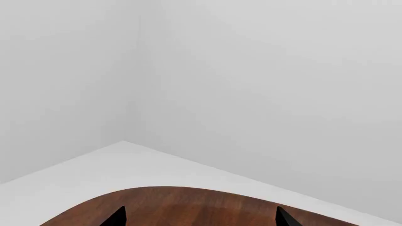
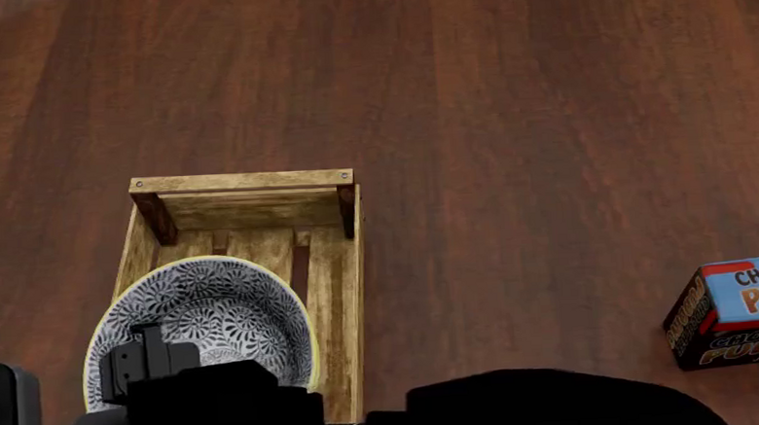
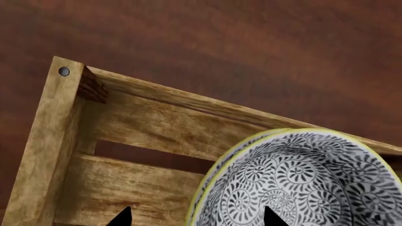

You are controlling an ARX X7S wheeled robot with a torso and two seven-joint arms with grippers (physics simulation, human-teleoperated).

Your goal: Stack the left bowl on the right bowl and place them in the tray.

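The tray [image 2: 241,182] is a light-brown wooden crate at the left of the dark wood table. Inside it sits a bowl [image 2: 215,299] with a black-and-white floral pattern and a yellow rim. In the right wrist view two yellow rims show, one nested in the other, so the bowls [image 3: 301,179] are stacked against the tray's plank wall [image 3: 56,141]. My right gripper [image 3: 196,217] is open, its black tips either side of the bowls' rim. My left gripper [image 1: 201,217] is open over the table edge with nothing between its tips, facing white walls.
A chocolate pudding box [image 2: 735,311] stands at the right edge of the table [image 2: 544,116]. Dark arm parts [image 2: 207,397] cover the bowl's near side and the tray's near end. The table's rounded edge [image 1: 188,188] borders a white floor.
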